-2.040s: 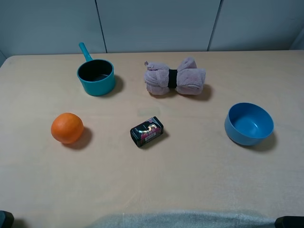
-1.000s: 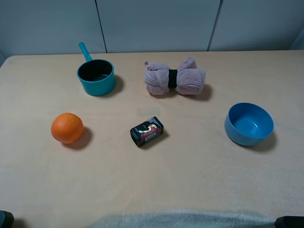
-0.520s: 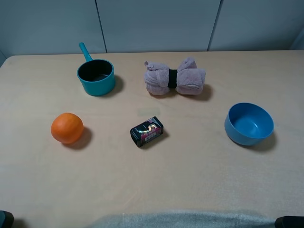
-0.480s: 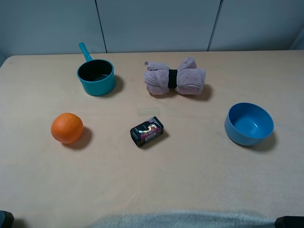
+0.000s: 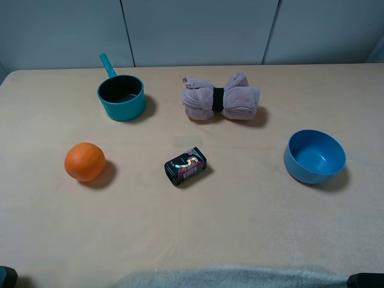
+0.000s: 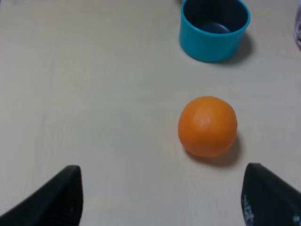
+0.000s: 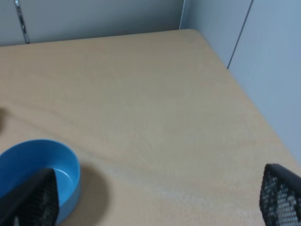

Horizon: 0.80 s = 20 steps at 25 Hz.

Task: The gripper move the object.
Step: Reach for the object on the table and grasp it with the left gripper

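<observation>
The round orange fruit (image 5: 84, 161) sits on the tan table at the left, in front of the teal pot (image 5: 121, 98). In the left wrist view the orange (image 6: 207, 125) lies on the table ahead of my left gripper (image 6: 161, 193). That gripper is open and empty, and its two black fingertips (image 6: 56, 200) stand wide apart, short of the fruit. My right gripper (image 7: 157, 197) is open and empty over the table's right part. The exterior view shows only dark bits of the arms at the bottom corners.
A small black printed box (image 5: 185, 166) lies mid-table. A rolled mauve towel (image 5: 221, 101) lies at the back. A blue bowl (image 5: 314, 156) stands at the right and also shows in the right wrist view (image 7: 33, 169). The table's right edge (image 7: 254, 113) borders a grey wall.
</observation>
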Each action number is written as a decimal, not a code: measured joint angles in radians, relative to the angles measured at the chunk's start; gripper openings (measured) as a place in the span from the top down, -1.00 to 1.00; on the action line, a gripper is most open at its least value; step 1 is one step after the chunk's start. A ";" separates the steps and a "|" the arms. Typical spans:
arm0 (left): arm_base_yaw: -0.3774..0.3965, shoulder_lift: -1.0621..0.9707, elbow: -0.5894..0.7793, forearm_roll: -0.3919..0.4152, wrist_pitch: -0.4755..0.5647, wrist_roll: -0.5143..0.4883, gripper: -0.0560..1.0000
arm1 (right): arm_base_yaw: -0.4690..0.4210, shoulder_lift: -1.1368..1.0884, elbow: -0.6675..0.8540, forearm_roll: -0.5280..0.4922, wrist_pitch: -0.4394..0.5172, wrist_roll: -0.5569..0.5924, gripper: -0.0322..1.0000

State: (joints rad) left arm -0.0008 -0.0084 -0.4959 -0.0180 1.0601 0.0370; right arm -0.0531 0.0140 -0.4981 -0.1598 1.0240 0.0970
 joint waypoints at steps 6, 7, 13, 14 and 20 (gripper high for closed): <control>0.000 0.090 -0.028 0.000 -0.013 0.000 -0.55 | 0.000 0.000 0.000 0.000 0.000 0.000 -0.32; 0.000 0.119 -0.037 0.000 -0.013 0.000 -0.55 | 0.000 0.000 0.000 0.000 0.000 0.000 -0.32; 0.000 0.363 -0.092 0.000 -0.014 0.000 -0.55 | 0.000 0.000 0.000 0.000 0.000 0.000 -0.32; 0.000 0.399 -0.104 0.000 -0.015 0.000 -0.55 | 0.000 0.000 0.000 0.000 0.000 0.000 -0.32; 0.000 0.635 -0.162 0.000 -0.047 0.000 -0.55 | 0.000 0.000 0.000 0.000 0.000 0.000 -0.32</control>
State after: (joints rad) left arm -0.0008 0.6267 -0.6583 -0.0180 1.0131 0.0370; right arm -0.0531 0.0140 -0.4981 -0.1598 1.0240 0.0970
